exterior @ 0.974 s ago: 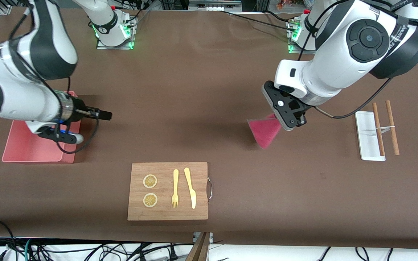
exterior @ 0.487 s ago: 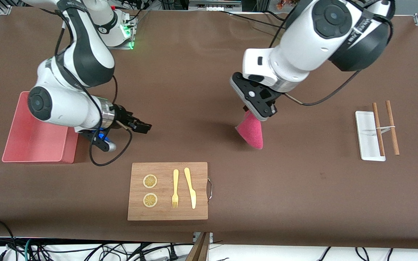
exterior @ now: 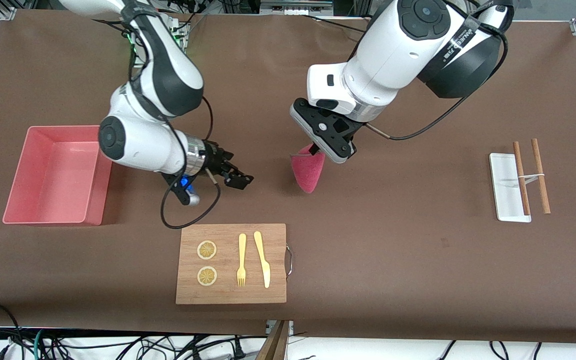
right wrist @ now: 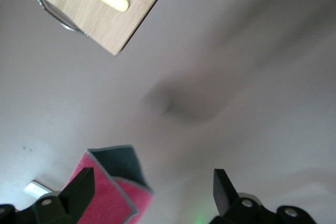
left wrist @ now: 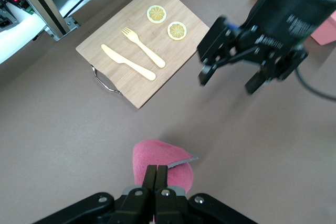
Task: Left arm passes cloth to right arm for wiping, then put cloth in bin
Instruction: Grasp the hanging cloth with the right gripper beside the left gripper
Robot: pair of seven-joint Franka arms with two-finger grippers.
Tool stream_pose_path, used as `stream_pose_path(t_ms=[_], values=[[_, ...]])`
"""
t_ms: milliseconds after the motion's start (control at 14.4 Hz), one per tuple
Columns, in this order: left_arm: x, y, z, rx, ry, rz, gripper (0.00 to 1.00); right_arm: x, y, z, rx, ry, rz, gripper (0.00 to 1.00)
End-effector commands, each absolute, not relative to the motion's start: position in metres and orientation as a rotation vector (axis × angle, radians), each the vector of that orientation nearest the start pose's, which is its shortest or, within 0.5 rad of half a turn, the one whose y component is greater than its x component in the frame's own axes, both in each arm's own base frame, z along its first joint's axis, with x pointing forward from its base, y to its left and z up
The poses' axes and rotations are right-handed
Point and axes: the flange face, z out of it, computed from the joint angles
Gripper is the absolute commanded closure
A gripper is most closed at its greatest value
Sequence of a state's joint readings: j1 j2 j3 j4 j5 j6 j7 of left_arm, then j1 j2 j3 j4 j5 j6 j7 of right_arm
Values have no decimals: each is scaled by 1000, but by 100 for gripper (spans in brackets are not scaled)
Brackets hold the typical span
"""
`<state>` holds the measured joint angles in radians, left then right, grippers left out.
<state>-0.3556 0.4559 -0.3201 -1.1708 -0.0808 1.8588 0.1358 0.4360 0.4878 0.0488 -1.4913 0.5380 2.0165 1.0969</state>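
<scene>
The left arm's flat black gripper is hanging over the middle of the brown desk, its jaws pinched together on the top edge of the small magenta-pink terry cloth, which is dangling below them in a floppy fold, clear of the desk top. In the left wrist view the two fingers are pressing flat against each other with the pink cloth bulging out just past their tips and a sliver of its grey underside showing at one edge. The right arm's slim black gripper, with its blue light and looping black cable, is hovering beside the cloth toward the right arm's end of the desk, near it but not touching; its jaws are standing wide apart and holding nothing. In the right wrist view the cloth is showing off to one side of the spread fingers, not between them. The salmon-pink rectangular plastic bin is sitting on the desk toward the right arm's end, well apart from the cloth. A wooden cutting board carrying two lemon slices, a yellow fork and a yellow knife is lying nearer to the front camera than both grippers.
</scene>
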Motion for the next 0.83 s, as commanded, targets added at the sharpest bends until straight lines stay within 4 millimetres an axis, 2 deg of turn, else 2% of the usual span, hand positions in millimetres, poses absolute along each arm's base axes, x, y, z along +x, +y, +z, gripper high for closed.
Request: stream_pose_path(t_ms=[0,209,278,765], values=[[580,-419,576,-3232,1185,-351,100,603,381,386,-2429,1182,454,0],[573,-431,576,-3250,1169,-358,100,590,415,375,-2368,1227,478,0],[573,-431,575,-3249,1172,-355,100,588,421,372,-2342,1238,486,0],[575,-430,572,-3240,1185,-352,100,586,431,373,-2283,1246,492,0]])
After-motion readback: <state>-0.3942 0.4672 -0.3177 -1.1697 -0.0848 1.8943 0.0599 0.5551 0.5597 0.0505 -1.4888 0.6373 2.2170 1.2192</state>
